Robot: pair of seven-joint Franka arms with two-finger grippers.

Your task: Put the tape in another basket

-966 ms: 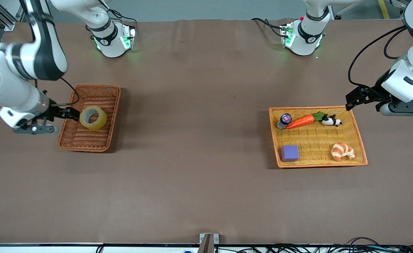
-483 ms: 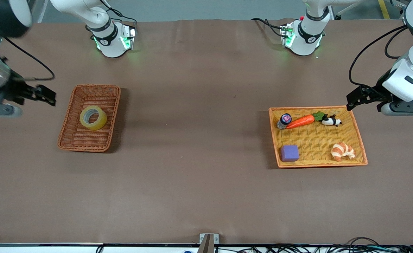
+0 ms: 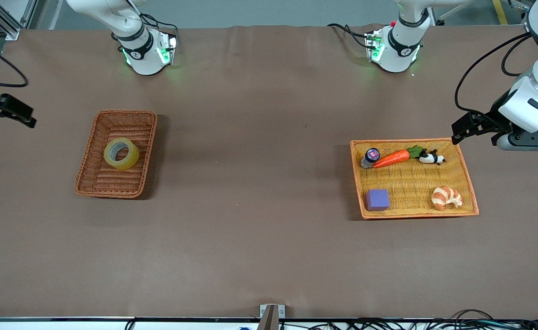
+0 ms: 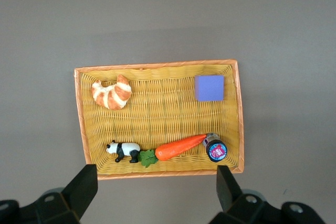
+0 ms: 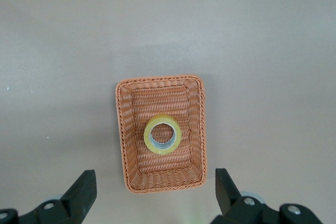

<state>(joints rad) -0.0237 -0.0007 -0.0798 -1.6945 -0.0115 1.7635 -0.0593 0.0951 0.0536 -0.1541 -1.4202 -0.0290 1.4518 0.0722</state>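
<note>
1. Tape: a translucent yellowish roll lying flat, hole upward, inside the reddish-brown wicker basket toward the right arm's end of the desk. Nothing touches it; judged from this, the transfer looks complete.

2. Right gripper: empty, with its fingers spread wide in the right wrist view, hanging high over the basket's base-side edge, well apart from it. The wrist camera looks straight down on the basket and the roll, a stand-off pose that keeps the arm out of the way.

3. Left gripper: also spread open and holding nothing, it hovers over the edge of the orange-yellow tray nearest the robots' bases. This arm waits.

4. Tray contents: a carrot, a panda figure and a small bottle along the base-side edge; a purple block and a croissant nearer the front camera. None touches a gripper.
</note>
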